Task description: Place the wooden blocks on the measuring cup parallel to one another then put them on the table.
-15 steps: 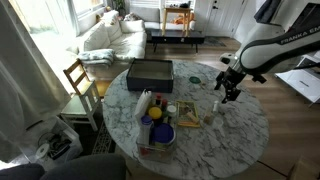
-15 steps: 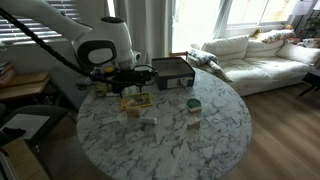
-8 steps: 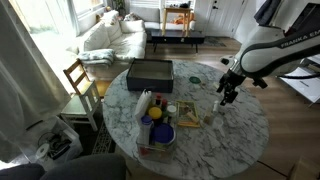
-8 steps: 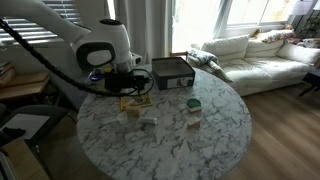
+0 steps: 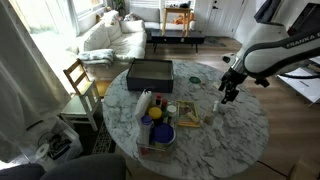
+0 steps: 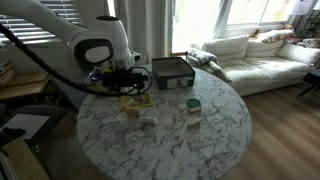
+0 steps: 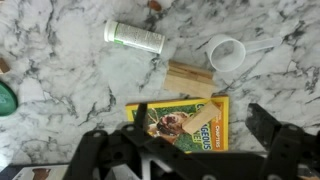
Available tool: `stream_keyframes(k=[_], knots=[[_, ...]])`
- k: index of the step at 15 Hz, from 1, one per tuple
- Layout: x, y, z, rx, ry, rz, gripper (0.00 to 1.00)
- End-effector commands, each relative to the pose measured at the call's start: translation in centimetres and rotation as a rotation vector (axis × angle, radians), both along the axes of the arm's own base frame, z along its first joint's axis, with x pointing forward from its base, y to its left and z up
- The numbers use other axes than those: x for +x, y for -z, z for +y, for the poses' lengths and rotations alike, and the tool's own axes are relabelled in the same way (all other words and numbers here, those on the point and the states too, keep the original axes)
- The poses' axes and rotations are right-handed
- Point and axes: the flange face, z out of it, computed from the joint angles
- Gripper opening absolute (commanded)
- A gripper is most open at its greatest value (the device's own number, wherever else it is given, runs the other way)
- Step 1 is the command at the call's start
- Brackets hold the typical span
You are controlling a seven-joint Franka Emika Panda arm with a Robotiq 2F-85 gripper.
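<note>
On the table (image 7: 60,70), seen from my wrist, left to right: a green object (image 7: 4,100) cut off at the frame edge, and a white bottle (image 7: 135,37) lying on its side. Next come the wooden blocks (image 7: 190,78), lying flat side by side. They sit just beside a white measuring cup (image 7: 228,52) and against the upper edge of a yellow book (image 7: 180,122). My gripper (image 7: 183,145) hangs above the book, fingers spread to their widest. It holds nothing and touches nothing.

A white bottle (image 7: 134,37) lies near a yellow book (image 7: 185,124).
</note>
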Motion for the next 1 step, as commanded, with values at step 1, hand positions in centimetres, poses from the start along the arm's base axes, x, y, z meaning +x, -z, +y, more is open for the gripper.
stream_keyframes(k=[1], knots=[[-0.08, -0.05, 0.04, -0.001, 0.001, 0.001, 1.0]])
